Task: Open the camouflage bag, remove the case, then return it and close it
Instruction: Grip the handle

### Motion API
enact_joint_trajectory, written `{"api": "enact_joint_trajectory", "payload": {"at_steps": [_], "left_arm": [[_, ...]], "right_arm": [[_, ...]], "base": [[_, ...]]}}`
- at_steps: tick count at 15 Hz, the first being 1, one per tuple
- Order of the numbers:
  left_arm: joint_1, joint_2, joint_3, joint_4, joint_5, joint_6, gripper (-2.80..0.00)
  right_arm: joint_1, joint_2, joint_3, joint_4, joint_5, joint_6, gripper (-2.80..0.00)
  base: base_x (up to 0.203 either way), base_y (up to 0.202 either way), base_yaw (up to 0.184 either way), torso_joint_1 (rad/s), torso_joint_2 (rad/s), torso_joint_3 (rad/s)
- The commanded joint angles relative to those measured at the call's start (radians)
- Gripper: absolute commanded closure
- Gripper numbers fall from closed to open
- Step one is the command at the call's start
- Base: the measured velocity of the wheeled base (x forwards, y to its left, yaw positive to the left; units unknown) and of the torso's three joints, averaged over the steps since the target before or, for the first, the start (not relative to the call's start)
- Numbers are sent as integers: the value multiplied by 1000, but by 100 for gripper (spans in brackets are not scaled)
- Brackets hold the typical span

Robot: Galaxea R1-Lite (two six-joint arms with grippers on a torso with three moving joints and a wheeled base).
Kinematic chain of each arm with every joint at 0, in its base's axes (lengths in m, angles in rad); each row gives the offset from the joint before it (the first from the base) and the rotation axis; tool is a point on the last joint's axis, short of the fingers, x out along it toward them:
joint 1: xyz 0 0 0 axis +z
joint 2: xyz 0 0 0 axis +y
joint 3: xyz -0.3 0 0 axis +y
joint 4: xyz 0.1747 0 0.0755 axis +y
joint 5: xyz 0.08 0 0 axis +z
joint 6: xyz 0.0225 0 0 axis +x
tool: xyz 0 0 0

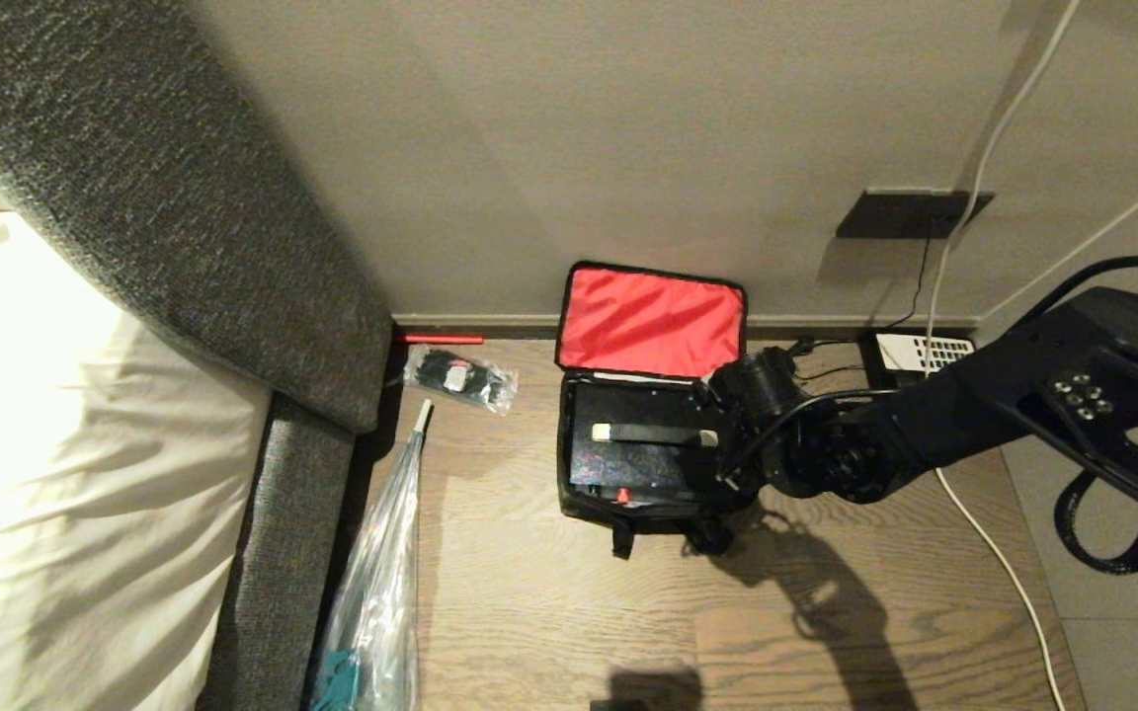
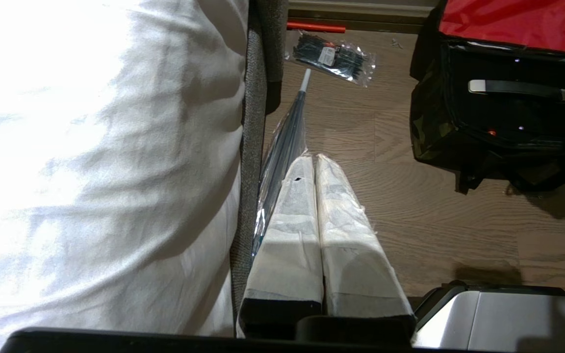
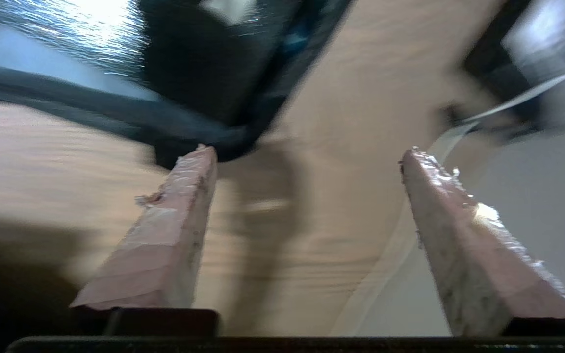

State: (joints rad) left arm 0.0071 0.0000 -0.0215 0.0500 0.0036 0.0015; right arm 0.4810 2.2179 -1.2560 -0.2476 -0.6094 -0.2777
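The camouflage bag (image 1: 628,494) sits on the wooden floor (image 1: 529,612) against the wall (image 1: 529,148), its red-lined lid (image 1: 650,319) flipped up. The black case (image 1: 638,439) lies inside, with its silver-ended handle (image 1: 653,434) facing up. The case looks rigid and likely weighty, so that handle seems the best hold; the bag is soft fabric and may sag or shift. The right gripper (image 3: 307,162) hovers beside the bag's corner, fingers spread wide and holding nothing. Only the right wrist view shows that gap. The left wrist view shows the left gripper (image 2: 314,162) pressed together, parked beside the bed (image 2: 91,147).
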Motion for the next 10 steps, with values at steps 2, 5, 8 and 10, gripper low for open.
{"api": "enact_joint_trajectory", "payload": {"at_steps": [2, 5, 8, 10], "left_arm": [[1, 0, 0, 1, 1, 0, 0], [1, 0, 0, 1, 1, 0, 0], [1, 0, 0, 1, 1, 0, 0], [1, 0, 0, 1, 1, 0, 0]], "right_arm": [[19, 69, -11, -133, -142, -207, -280], [32, 93, 10, -296, -131, -359, -280], [53, 70, 82, -409, 42, -402, -280], [54, 16, 142, -405, 101, -389, -280]], "base": [[0, 0, 0, 0, 0, 0], [0, 0, 0, 0, 0, 0], [0, 0, 0, 0, 0, 0], [0, 0, 0, 0, 0, 0]]}}
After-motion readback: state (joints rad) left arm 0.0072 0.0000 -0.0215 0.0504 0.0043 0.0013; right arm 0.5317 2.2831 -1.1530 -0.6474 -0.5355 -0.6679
